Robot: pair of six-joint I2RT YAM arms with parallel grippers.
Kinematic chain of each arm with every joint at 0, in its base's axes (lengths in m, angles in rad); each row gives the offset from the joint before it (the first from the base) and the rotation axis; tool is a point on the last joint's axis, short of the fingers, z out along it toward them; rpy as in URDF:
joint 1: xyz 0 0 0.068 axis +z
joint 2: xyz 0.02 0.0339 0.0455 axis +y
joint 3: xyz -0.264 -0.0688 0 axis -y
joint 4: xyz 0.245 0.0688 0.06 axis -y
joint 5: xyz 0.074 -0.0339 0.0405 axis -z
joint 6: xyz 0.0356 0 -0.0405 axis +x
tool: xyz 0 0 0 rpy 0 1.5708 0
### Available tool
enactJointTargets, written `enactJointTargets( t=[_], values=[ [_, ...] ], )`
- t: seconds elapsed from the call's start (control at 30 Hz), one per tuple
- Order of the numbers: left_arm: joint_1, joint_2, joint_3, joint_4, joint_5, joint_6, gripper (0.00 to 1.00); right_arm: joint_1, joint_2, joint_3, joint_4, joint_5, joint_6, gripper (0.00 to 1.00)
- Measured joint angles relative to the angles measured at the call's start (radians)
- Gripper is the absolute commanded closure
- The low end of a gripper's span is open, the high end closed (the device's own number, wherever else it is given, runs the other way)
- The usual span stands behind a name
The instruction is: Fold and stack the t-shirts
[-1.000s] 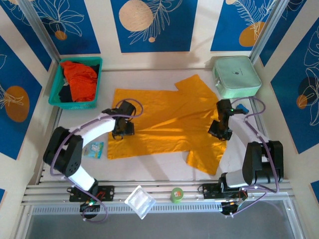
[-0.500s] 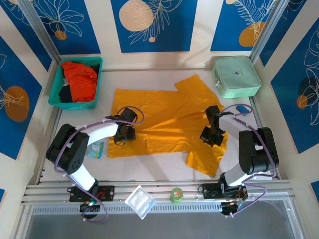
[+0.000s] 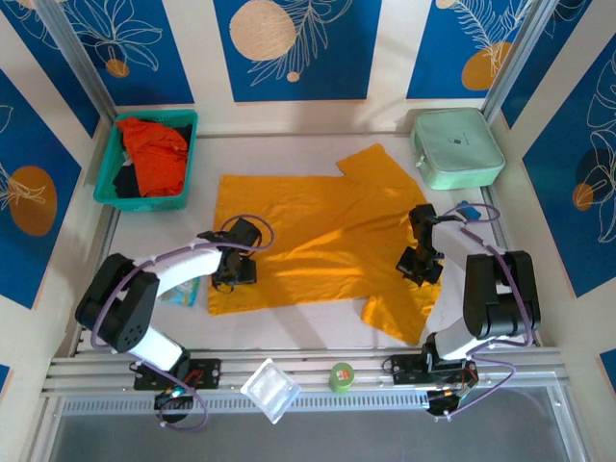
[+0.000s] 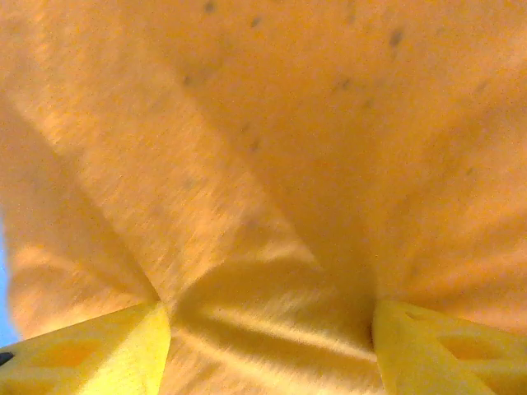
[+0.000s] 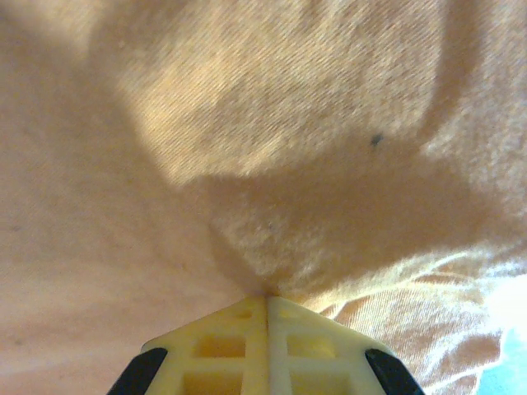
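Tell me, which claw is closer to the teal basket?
Left. The left claw is on the mustard-yellow t-shirt near the teal basket; the right claw pinches its far side.

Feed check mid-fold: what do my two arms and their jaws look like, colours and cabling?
The left arm and the right arm are both built from white links and black joint housings, and a lavender cable loops along each. In the wrist views the jaws are pale yellow plastic with lattice cut-outs.
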Motion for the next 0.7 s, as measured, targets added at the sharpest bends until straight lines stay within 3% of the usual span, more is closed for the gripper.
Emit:
enactJointTargets(
  t=[0.23,0.47,0.7],
  values=[
    [-0.011,-0.04,0.049,-0.093,0.023,0.003,0.32,0.011,-0.006,0.001,-0.006,0.0,-0.003,1.0],
    [-0.014,0.091,0.041,-0.025,0.109,0.003,0.34,0.004,0.118,0.08,-0.024,-0.011,-0.02,1.0],
    [-0.004,0.214,0.174,-0.098,0.106,0.021,0.34,-0.002,0.231,0.212,-0.048,-0.016,-0.043,1.0]
  ],
)
